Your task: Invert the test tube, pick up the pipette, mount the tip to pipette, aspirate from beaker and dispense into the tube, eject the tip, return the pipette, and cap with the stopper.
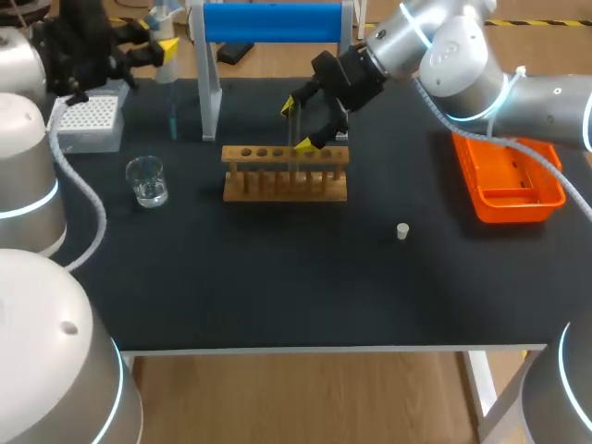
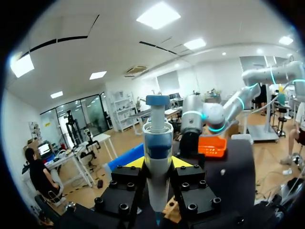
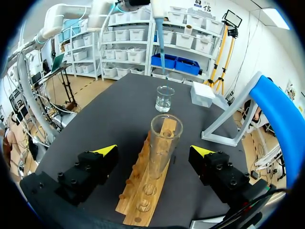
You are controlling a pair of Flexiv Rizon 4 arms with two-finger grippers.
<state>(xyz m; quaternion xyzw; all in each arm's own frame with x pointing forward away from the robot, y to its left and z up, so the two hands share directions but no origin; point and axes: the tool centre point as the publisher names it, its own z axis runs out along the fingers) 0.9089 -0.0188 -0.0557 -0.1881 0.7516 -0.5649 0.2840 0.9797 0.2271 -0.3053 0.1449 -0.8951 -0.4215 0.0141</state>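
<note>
A clear test tube (image 3: 161, 143) stands upright, mouth up, in the wooden rack (image 3: 151, 191). My right gripper (image 3: 153, 151) is open, one finger on each side of the tube and neither touching it; from the head view the right gripper (image 1: 302, 122) hangs over the rack (image 1: 285, 174). At the back left, my left gripper (image 1: 165, 46) is shut on the blue-and-white pipette (image 2: 157, 157), whose thin blue tip (image 1: 172, 116) points down above the table. The glass beaker (image 1: 146, 180) holds a little clear liquid. A small white stopper (image 1: 402, 231) lies right of the rack.
The white tip box (image 1: 88, 122) sits at the back left beside my left arm. A blue-topped pipette stand (image 1: 270, 23) rises behind the rack. An orange tray (image 1: 509, 178) lies at the right edge, under my right arm.
</note>
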